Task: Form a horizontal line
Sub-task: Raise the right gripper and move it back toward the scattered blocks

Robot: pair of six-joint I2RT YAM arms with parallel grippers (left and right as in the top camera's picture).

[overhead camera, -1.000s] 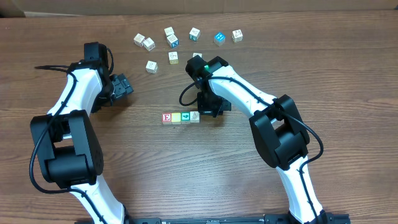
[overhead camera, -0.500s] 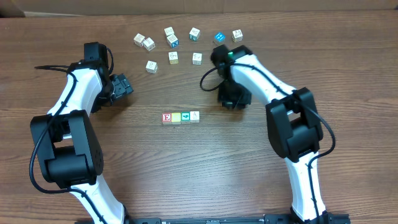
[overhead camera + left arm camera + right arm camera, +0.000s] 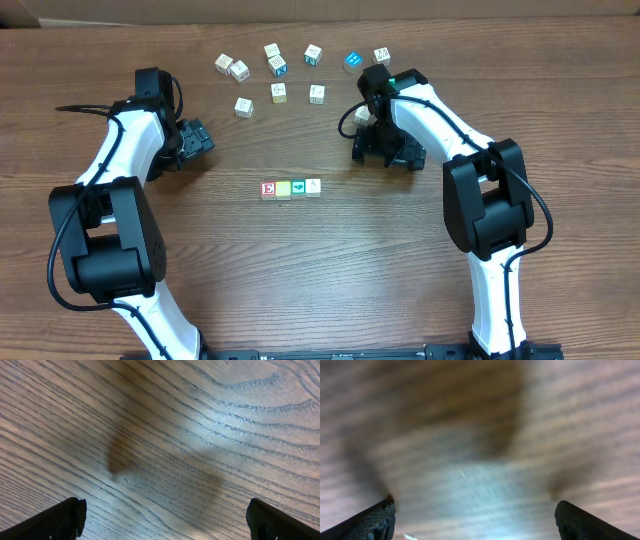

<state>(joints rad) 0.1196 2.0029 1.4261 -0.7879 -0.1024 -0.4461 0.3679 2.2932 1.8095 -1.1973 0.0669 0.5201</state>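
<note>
A short row of letter blocks lies side by side at the table's middle, from a red-faced block [image 3: 268,189] on the left to a white block [image 3: 313,187] on the right. Several loose blocks lie at the back, among them a blue one [image 3: 352,61] and a white one [image 3: 317,93]. My right gripper [image 3: 385,150] [image 3: 475,520] is open and empty, up and right of the row, just below a white block [image 3: 362,115]. Its wrist view shows only blurred wood. My left gripper [image 3: 195,140] [image 3: 165,520] is open over bare wood, far left of the row.
The brown wooden table [image 3: 300,270] fills the overhead view. A cardboard edge [image 3: 20,12] shows at the back left corner. Both arm bases stand at the near edge.
My right gripper has opened and has swung up and to the right toward the loose blocks. The left arm has not moved.
</note>
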